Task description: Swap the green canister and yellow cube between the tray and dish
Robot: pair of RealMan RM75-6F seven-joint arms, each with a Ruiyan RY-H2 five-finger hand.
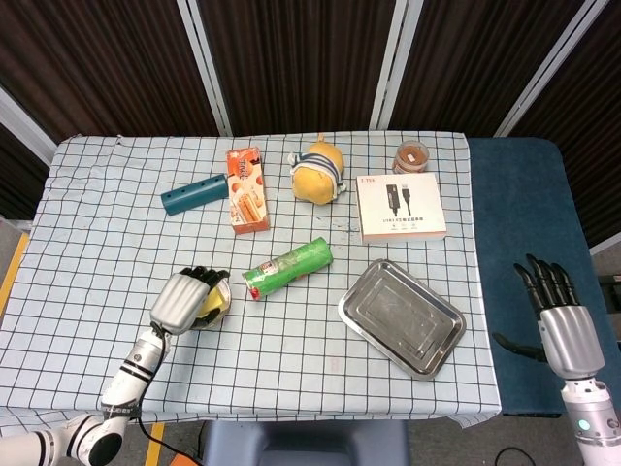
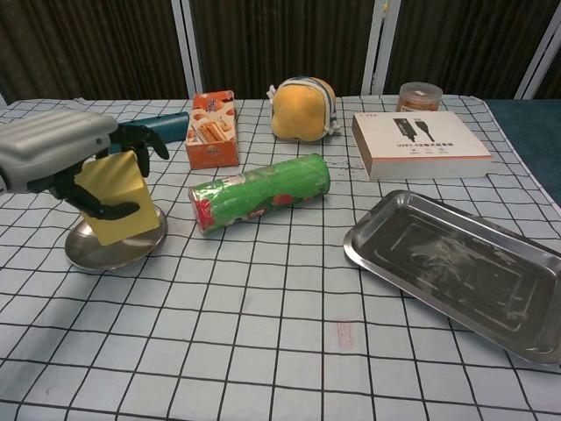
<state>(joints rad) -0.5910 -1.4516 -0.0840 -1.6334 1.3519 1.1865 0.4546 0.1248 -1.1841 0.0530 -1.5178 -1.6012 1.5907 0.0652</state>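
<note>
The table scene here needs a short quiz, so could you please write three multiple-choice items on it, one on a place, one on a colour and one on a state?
1. Where does the green canister lie?
A. in the tray
B. on the tablecloth between dish and tray
C. on the white box

2. What colour is the cube in the left hand?
A. yellow
B. red
C. blue

3. What state is the tray in?
A. holding the cube
B. holding the canister
C. holding nothing

Answers:
1 B, since it lies on its side on the checked cloth between the dish and the tray.
2 A, since the block gripped in the fingers is plainly yellow.
3 C, since only bare metal shows inside its rim.
</note>
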